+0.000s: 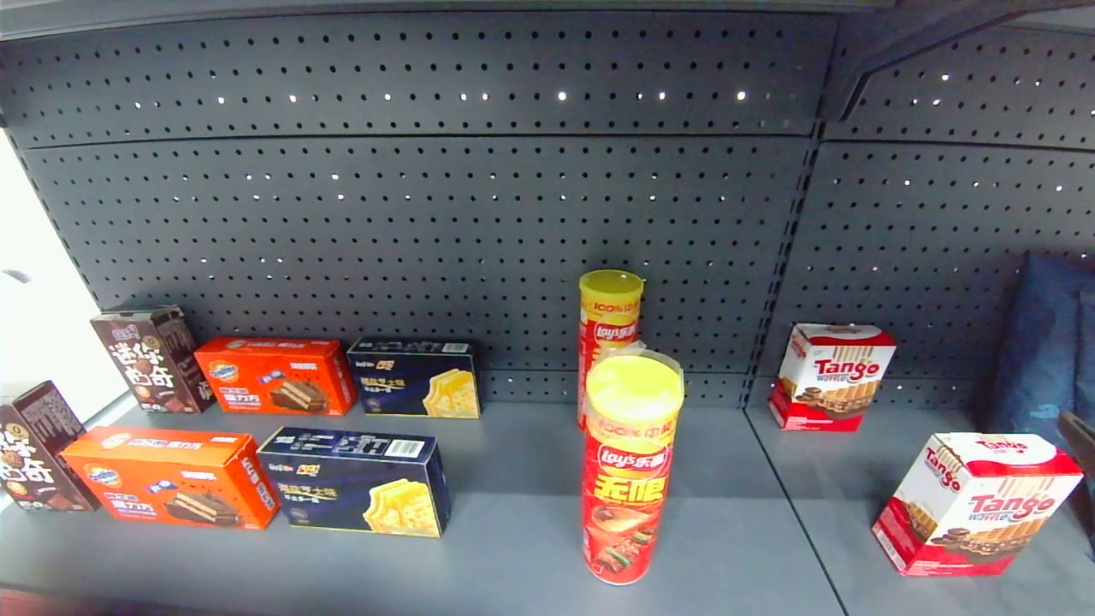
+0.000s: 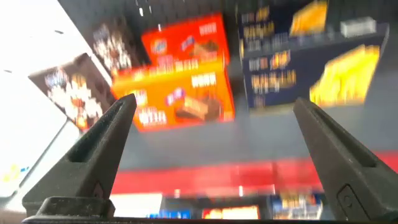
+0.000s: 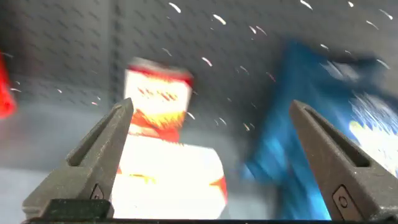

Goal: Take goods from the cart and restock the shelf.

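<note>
On the grey shelf (image 1: 513,453) stand two red chip cans with yellow lids, one in front (image 1: 631,466) and one behind (image 1: 608,329). Left of them lie two orange boxes (image 1: 171,476) (image 1: 275,375), two dark blue boxes (image 1: 359,481) (image 1: 415,377) and two brown boxes (image 1: 154,358) (image 1: 34,445). Two white-and-red wafer boxes (image 1: 975,500) (image 1: 830,375) sit on the right. My left gripper (image 2: 214,106) is open, facing the orange box (image 2: 180,99) and blue box (image 2: 311,81). My right gripper (image 3: 211,109) is open before a wafer box (image 3: 168,177), with the other one (image 3: 158,96) behind it.
A blue bag (image 1: 1048,342) (image 3: 311,124) leans at the shelf's far right. The perforated back panel (image 1: 428,214) rises behind the goods. A red strip (image 2: 249,177) runs along the shelf's front edge in the left wrist view. Free shelf room lies between the blue boxes and the cans.
</note>
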You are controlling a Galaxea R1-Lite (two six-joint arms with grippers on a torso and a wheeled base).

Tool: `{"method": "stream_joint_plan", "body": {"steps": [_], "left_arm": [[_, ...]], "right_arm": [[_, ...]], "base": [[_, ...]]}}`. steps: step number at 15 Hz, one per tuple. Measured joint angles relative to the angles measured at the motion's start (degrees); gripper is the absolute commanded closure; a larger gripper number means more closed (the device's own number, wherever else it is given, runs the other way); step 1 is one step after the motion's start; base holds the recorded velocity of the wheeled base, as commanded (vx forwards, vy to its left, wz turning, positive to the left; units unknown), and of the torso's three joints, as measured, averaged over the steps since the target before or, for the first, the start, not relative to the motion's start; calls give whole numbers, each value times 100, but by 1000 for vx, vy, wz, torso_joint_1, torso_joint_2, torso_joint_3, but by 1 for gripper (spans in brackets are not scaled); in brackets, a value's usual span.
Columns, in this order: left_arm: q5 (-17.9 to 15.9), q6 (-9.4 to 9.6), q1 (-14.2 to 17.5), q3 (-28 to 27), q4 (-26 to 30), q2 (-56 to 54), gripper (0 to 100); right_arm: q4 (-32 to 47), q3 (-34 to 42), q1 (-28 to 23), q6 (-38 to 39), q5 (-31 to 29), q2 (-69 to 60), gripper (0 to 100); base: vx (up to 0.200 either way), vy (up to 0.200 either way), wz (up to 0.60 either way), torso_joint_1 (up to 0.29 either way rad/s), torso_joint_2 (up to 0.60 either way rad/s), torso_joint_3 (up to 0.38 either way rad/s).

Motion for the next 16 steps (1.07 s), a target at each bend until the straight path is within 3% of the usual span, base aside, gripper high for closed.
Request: {"method": "stream_joint_plan", "body": {"steps": [3,6,8,10,12,14,16], "left_arm": [[5,-48,1,16,995,-1046,0],[5,-124,1,167,981,-1496,0],[2,-134,1,374,556,-1607,0],[0,-127,-2,669,77,-1658,0],[-35,-101,0,759,104,-1679,0],[-369,-83,4,780,229,-1690,0],[-813,-67,1,788,389,-1692,0]], "right_arm": [[603,734,-55,55,-438,-1095,0],[2376,946,-24,148,-463,-2420,0],[3078,981,20,477,-402,-3327,0],[3734,1001,59,1407,180,-3795,0],[3894,1012,78,1592,827,-3969,0],[4226,1013,89,1431,1414,-4055,0],[4245,1013,87,1562,1441,-4091,0]], "base": [[0,0,0,0,0,0],[0,0,0,0,0,0],[0,0,0,0,0,0],[0,0,0,0,0,0],[0,0,0,0,0,0],[0,0,0,0,0,0],[0,0,0,0,0,0]]}}
